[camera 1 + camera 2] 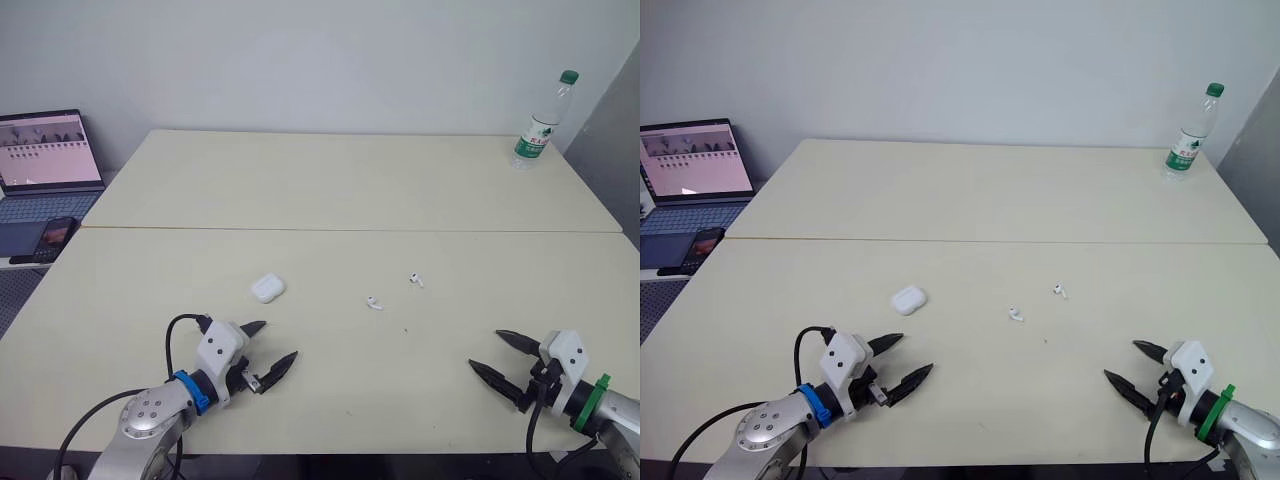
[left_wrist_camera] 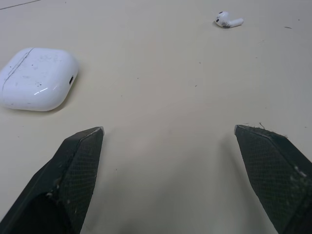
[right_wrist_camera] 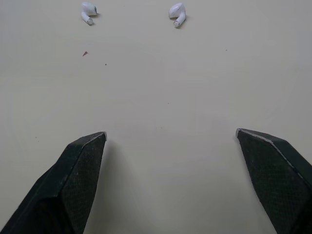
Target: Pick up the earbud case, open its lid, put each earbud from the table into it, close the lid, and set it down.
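Note:
A white earbud case (image 1: 267,288) lies shut on the cream table (image 1: 330,190), left of centre. Two white earbuds rest on the table to its right: one (image 1: 374,302) near the middle, the other (image 1: 416,280) a little farther right and back. My left gripper (image 1: 272,346) stands open near the front edge, just short of the case (image 2: 36,78), nothing between its fingers. My right gripper (image 1: 491,356) is open at the front right, empty, with both earbuds (image 3: 88,11) (image 3: 177,13) lying ahead of it.
A plastic water bottle (image 1: 541,122) with a green cap stands at the table's far right corner. An open laptop (image 1: 42,165) and a phone (image 1: 54,238) sit on a side surface to the left. A seam (image 1: 350,230) runs across the table.

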